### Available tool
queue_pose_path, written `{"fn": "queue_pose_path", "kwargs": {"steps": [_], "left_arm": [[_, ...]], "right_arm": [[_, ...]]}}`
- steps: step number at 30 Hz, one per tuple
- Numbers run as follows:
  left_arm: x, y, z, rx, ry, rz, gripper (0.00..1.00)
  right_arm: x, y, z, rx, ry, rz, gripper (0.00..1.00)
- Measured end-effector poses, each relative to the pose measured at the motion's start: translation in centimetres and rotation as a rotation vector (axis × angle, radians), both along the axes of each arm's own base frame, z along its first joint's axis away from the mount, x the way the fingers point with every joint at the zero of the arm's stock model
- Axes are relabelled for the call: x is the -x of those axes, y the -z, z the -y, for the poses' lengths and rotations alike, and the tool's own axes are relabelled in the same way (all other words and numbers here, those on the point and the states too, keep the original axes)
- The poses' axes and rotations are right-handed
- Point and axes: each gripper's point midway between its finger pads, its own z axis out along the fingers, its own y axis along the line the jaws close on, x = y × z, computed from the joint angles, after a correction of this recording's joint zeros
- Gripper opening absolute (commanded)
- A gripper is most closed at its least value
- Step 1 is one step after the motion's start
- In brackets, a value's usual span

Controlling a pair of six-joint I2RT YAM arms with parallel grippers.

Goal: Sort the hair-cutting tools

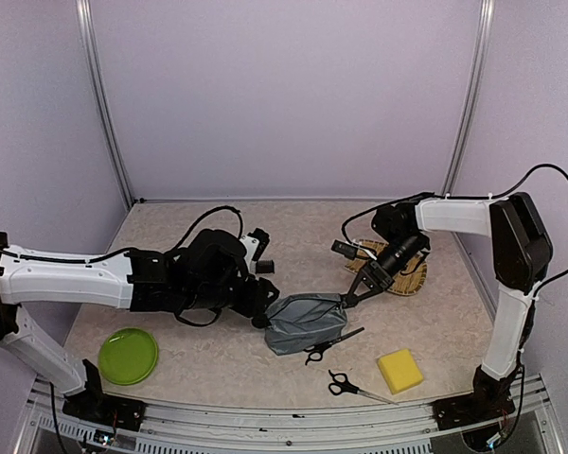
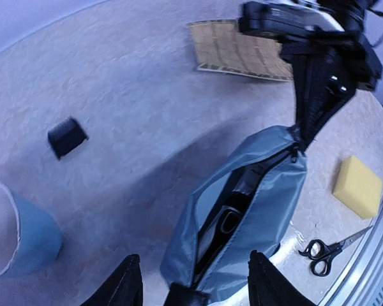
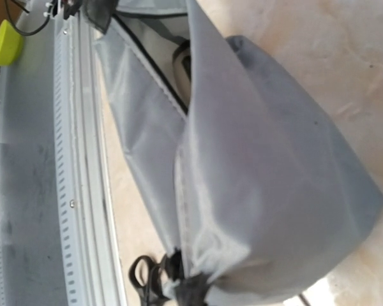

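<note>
Observer: Scissors, both pairs, are lying out on the table, with black loop handles and thin steel blades. First scissors [image 1: 333, 345] are lying just beside the near edge of the grey pouch [image 1: 305, 322], blades pointing away to the right. Second scissors [image 1: 355, 386] are lying nearer the rail, close to the yellow sponge [image 1: 399, 370].

Recorder: Noting. Clipper?

Observer: Clipper [image 2: 226, 222] is sitting inside the pouch, showing dark with a pale part through the open zipper, and is only partly visible. The overhead view is not showing it.

Recorder: Block and cup?

Observer: Small black block [image 2: 67, 136] is lying on bare table, well apart from the pouch. Light-blue cup [image 2: 22, 239] is standing at the frame's edge; I cannot tell what is in it. The left wrist view is giving both, and from above I cannot pick out the cup.

Recorder: Grippers?

Observer: Right gripper [image 1: 346, 300] is pinching the pouch's far end, fingers closed on the fabric. Left gripper [image 2: 195, 258] is straddling the other end, fingers part open and not clamping.

Recorder: The rest?

Observer: Green plate [image 1: 128, 356] is sitting by the left arm's base. Woven mat [image 1: 402, 274] is lying behind the right gripper. The right wrist view is showing the pouch close up, with scissor loops at the bottom edge.
</note>
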Motion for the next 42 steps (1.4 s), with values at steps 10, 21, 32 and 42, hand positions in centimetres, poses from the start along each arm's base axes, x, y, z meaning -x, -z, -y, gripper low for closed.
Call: {"fn": "queue_pose_path", "kwargs": {"steps": [10, 21, 32, 42], "left_arm": [[3.0, 6.1, -4.1, 0.153, -0.177, -0.413, 0.59], [1.6, 6.3, -3.3, 0.286, -0.222, -0.51, 0.4], [1.8, 6.8, -3.0, 0.302, -0.222, -0.561, 0.38], [2.2, 7.0, -2.8, 0.305, -0.226, -0.582, 0.0]], "right_arm": [[-0.5, 0.5, 0.0, 0.008, 0.008, 0.022, 0.0], [-0.4, 0.5, -0.1, 0.009, 0.007, 0.027, 0.0], [-0.2, 0.5, -0.2, 0.009, 0.003, 0.026, 0.0], [-0.2, 0.4, -0.2, 0.006, 0.003, 0.031, 0.0]]}}
